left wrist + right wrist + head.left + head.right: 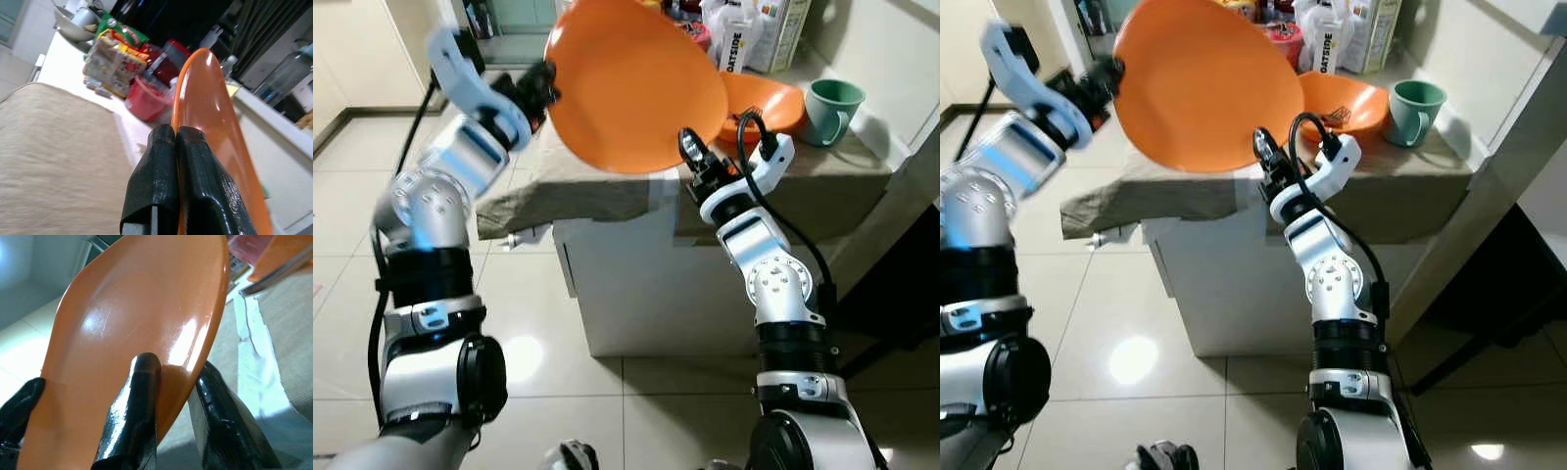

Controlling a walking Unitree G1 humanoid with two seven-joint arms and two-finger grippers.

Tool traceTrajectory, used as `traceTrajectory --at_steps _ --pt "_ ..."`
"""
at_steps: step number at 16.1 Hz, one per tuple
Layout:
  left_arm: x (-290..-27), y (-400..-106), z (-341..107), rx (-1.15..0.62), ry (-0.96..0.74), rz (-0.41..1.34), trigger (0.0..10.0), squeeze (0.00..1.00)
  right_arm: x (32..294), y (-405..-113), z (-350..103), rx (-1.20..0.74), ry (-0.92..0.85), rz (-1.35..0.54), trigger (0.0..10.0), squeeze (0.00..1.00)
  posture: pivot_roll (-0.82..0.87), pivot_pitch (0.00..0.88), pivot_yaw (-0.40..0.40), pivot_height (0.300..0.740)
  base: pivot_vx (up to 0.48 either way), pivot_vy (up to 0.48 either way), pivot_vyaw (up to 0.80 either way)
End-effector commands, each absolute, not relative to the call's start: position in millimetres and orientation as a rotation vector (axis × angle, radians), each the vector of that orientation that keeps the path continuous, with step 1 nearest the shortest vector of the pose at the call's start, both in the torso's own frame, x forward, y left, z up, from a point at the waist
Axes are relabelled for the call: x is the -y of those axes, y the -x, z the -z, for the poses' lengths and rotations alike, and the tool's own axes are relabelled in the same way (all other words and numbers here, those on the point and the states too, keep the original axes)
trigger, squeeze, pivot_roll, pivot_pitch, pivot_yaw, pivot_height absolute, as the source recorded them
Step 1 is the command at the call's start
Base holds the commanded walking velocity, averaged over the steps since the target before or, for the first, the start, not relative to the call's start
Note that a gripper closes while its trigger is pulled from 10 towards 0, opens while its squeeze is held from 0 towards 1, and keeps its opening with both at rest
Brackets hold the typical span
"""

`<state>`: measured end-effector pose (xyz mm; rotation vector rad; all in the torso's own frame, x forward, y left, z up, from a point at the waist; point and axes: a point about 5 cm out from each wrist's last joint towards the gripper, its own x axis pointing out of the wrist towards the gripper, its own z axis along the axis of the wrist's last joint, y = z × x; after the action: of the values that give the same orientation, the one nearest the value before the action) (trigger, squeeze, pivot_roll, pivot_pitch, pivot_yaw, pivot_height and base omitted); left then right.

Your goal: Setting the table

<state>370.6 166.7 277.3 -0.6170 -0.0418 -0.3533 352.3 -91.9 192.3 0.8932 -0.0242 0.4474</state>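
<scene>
While both arms reached over the near edge of the cloth-covered table [822,186], the large glossy orange plastic plate [631,83] hung tilted in the air between them, its face turned toward the robot and its lower rim just above the beige tablecloth [578,196]. The left gripper [540,90] was clenched on the plate's left rim; in the left wrist view its two black fingers [161,196] lay pressed together along the plate's edge. The right gripper [690,152] grasped the opposite, lower right rim, one finger [137,406] on the shiny face and the other behind it. So the plate spanned from one gripper to the other, its width running left to right, with neither arm clearly nearer. Further back on the table sat a second orange dish [769,103], just beside a green ceramic mug [830,108], with cartons and packets [754,34] behind. Judging from this, laying the plate flat on the cloth would need both wrists to tip it together.
</scene>
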Motion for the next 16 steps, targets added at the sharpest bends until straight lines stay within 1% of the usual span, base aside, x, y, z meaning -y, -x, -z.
traceTrajectory --at_steps 1,2,3,5,6,7,10,14,16 --pt "-165 -375 -273 0.037 0.528 0.334 0.0 0.00 81 -349 -186 -0.027 -0.825 -0.476 0.0 0.00 -0.18 0.015 0.043 0.740 0.000 0.000 0.00" --pt "-164 -376 -268 0.026 0.505 0.327 5.9 0.00 81 -349 -186 -0.029 -0.818 -0.476 0.0 0.00 -0.18 0.015 0.043 0.740 0.000 0.000 0.00" --pt "-162 -379 -261 0.004 0.478 0.317 10.0 0.00 80 -349 -186 -0.036 -0.802 -0.474 0.0 0.00 -0.18 0.015 0.043 0.740 0.000 0.000 0.00" --pt "-162 -384 -248 -0.018 0.377 0.270 10.0 0.00 80 -348 -185 -0.049 -0.764 -0.471 0.0 0.00 -0.19 0.016 0.039 0.740 0.000 0.000 0.00" --pt "-162 -386 -243 -0.023 0.353 0.261 10.0 0.00 81 -348 -183 -0.059 -0.743 -0.464 0.0 0.00 -0.20 0.019 0.039 0.740 0.000 0.000 0.00" --pt "-161 -388 -231 -0.034 0.273 0.241 10.0 0.00 82 -348 -179 -0.077 -0.680 -0.443 0.0 0.00 -0.20 0.020 0.036 0.740 0.000 0.000 0.00" --pt "-158 -387 -209 -0.064 0.185 0.221 10.0 0.00 83 -347 -175 -0.100 -0.629 -0.433 0.0 0.00 -0.20 0.026 0.029 0.740 0.000 0.000 0.00" --pt "-150 -385 -207 -0.023 0.098 0.229 10.0 0.00 83 -346 -174 -0.112 -0.645 -0.432 0.0 0.00 -0.20 0.031 0.029 0.740 0.000 0.000 0.00" --pt "-146 -382 -211 0.058 0.065 0.221 10.0 0.00 83 -345 -171 -0.124 -0.653 -0.426 0.0 0.00 -0.20 0.035 0.029 0.740 0.000 0.000 0.00"
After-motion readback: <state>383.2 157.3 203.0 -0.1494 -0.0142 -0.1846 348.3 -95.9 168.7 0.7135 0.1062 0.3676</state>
